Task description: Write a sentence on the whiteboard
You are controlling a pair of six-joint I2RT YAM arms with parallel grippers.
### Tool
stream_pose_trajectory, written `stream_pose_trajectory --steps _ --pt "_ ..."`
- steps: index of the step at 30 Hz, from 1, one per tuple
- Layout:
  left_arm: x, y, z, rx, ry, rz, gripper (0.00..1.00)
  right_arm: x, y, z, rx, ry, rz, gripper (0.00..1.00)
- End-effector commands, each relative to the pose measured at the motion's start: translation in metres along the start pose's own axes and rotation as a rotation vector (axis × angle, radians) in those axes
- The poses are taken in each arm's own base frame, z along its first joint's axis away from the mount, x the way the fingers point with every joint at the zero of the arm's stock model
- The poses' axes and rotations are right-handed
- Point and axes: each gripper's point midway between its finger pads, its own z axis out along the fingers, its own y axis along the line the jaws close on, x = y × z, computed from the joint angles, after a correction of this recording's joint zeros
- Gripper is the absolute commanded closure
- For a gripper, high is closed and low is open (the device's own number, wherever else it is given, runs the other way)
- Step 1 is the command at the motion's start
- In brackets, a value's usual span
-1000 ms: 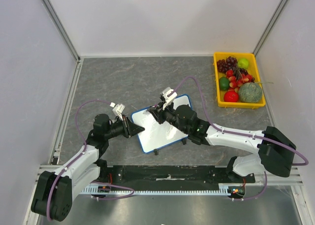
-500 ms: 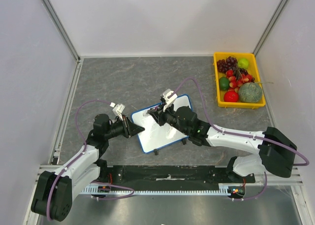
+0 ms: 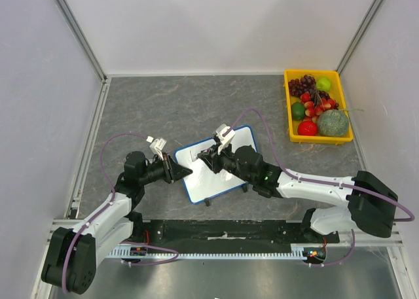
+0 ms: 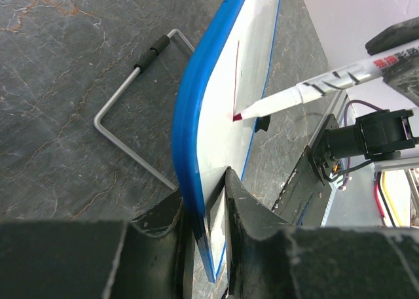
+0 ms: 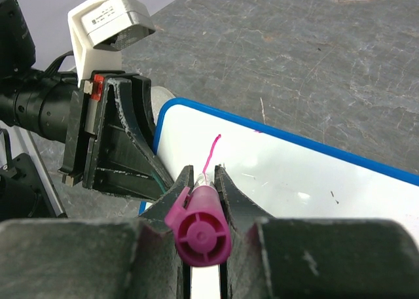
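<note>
Near the middle of the grey counter (image 3: 163, 109) sits the whiteboard (image 3: 211, 181), blue-rimmed, between the two arms. Left jaws: clenched on the board's blue rim at its left edge, one finger on each face, as the left wrist view shows. Right jaws: clenched on a marker (image 4: 314, 89) with a magenta end cap, angled down at the board; its tip meets the white surface. The sentence (image 5: 211, 154): one thin magenta stroke only, near the board's left end, running to the marker tip. A bent wire leg (image 4: 131, 116) lies on the counter beside the rim. A yellow tray (image 3: 311, 72) of fruit stands at the far right, well apart.
</note>
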Motion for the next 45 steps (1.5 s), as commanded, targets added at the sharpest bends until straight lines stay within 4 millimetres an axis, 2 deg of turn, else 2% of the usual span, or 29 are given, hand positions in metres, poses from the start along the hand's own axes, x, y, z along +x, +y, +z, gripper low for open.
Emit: stream_pose_trajectory --steps 1,3,9,14,25,35,45 --pt "-0.003 0.011 0.000 -0.039 -0.025 0.084 0.98 -0.003 0.004 -0.006 -0.008 -0.003 0.005 1.00" --pt "-0.004 0.011 0.000 -0.039 -0.028 0.085 0.98 -0.009 0.006 -0.007 -0.011 -0.016 0.010 1.00" --pt "-0.004 0.011 0.000 -0.040 -0.026 0.082 0.98 -0.049 0.016 -0.017 -0.044 -0.117 0.054 1.00" --pt "-0.003 0.011 0.000 -0.037 -0.025 0.083 0.98 -0.067 0.007 -0.020 0.010 -0.158 0.046 1.00" --pt "-0.003 0.010 0.000 -0.035 -0.027 0.085 0.98 -0.061 -0.014 0.000 0.145 -0.122 0.023 1.00" --pt "-0.004 0.010 0.000 -0.035 -0.030 0.087 0.98 -0.040 -0.022 0.010 0.178 -0.070 0.011 1.00" --pt "-0.003 0.010 -0.001 -0.034 -0.029 0.089 0.98 -0.026 -0.013 0.008 0.118 -0.039 0.026 1.00"
